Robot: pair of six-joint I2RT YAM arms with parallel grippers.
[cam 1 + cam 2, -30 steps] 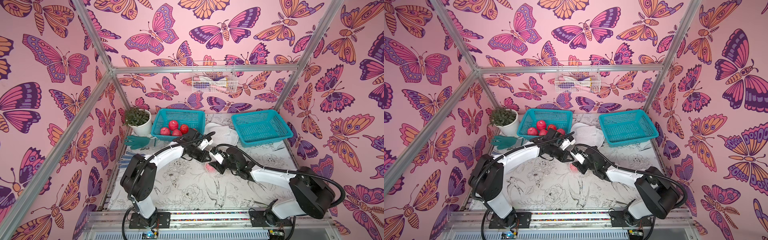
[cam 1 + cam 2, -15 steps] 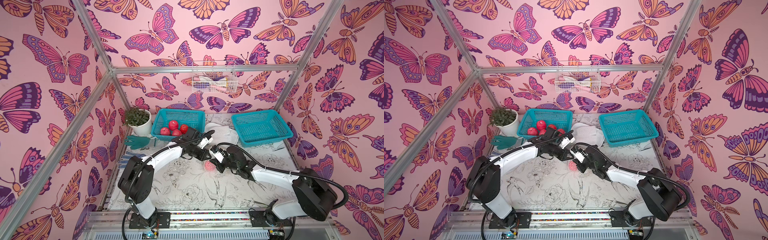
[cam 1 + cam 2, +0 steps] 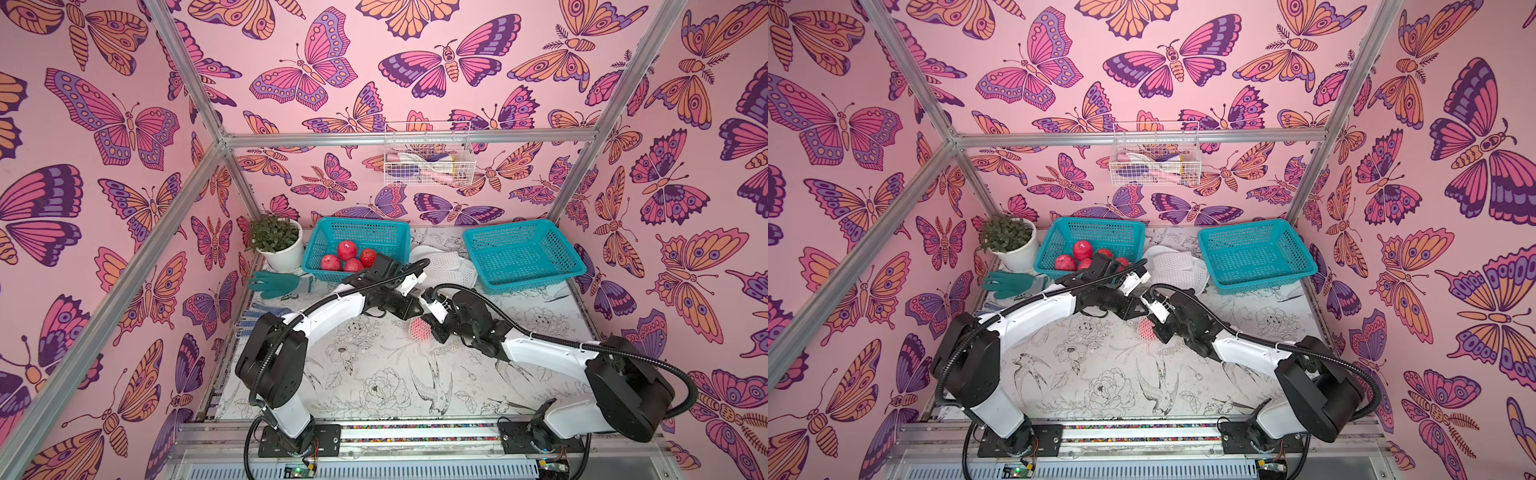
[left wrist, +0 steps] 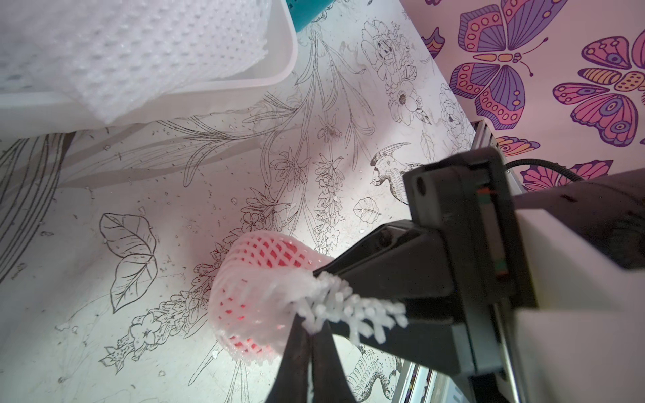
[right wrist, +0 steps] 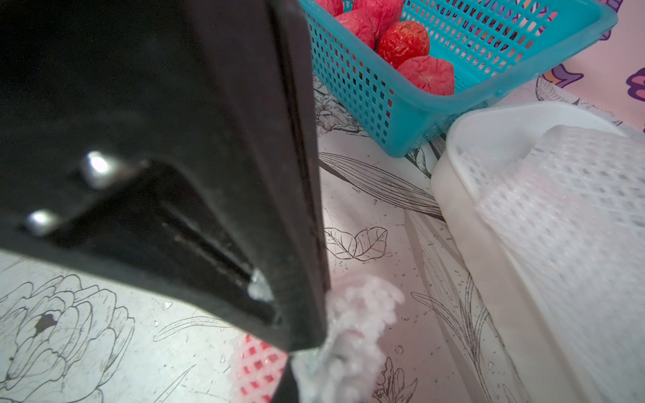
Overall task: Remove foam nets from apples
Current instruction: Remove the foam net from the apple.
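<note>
The left arm [image 3: 332, 309] and right arm [image 3: 540, 349] stretch inward, low; their jaws meet tip to tip, both pairs closed.

Both arms [image 3: 332, 309] crowd mid-table at the netted apple [image 3: 417, 329]. Two teal baskets [image 3: 357, 235] and the white tub [image 3: 446, 266] block the back; the front mat [image 3: 374, 382] lies open.

The apple [image 5: 258, 366] is cut off at the edge, foam net [image 5: 359, 314] fringe blurred.

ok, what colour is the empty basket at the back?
Teal. The empty basket shows best in a top view.
</note>
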